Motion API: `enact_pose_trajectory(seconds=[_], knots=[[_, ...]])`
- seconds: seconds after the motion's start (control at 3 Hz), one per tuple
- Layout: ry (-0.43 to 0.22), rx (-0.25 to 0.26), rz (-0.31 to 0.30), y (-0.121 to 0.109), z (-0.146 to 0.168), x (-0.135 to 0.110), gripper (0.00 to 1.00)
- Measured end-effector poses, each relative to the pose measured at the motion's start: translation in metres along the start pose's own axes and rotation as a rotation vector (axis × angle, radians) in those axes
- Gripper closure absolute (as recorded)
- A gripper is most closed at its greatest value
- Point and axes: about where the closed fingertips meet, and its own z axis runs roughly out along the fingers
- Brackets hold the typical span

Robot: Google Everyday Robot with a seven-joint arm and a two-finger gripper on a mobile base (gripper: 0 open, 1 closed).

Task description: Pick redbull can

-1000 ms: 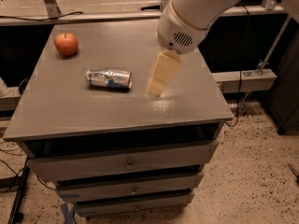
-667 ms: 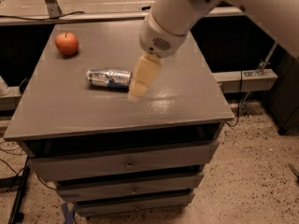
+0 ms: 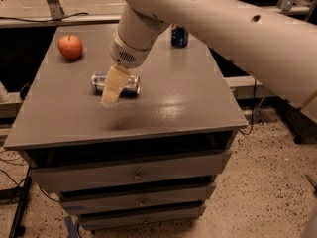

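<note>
Hovering seemingly over redbull can (image 3: 132,85): end effector (image 3: 110,99)

The gripper (image 3: 111,90) hovers over a grey drawer cabinet (image 3: 188,100) at its left half, speckled floor (image 3: 270,187) lower right, dark cables (image 3: 10,175) lower left.

Counted: two cans, one silver can (image 3: 131,85) and one blue can (image 3: 179,36); one apple (image 3: 70,46); one table (image 3: 188,108); three drawers (image 3: 133,175); my one gripper (image 3: 110,98), over the silver can, at 5 o'clock from the apple.
</note>
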Motion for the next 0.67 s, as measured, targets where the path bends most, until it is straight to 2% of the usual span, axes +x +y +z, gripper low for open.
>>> enact_pose_trajectory(seconds=[0.33, 0.67], knots=[[-0.012, -0.003, 0.040, -0.021, 0.032, -0.011, 0.00], [-0.006, -0.011, 0.075, -0.040, 0.054, -0.010, 0.00]])
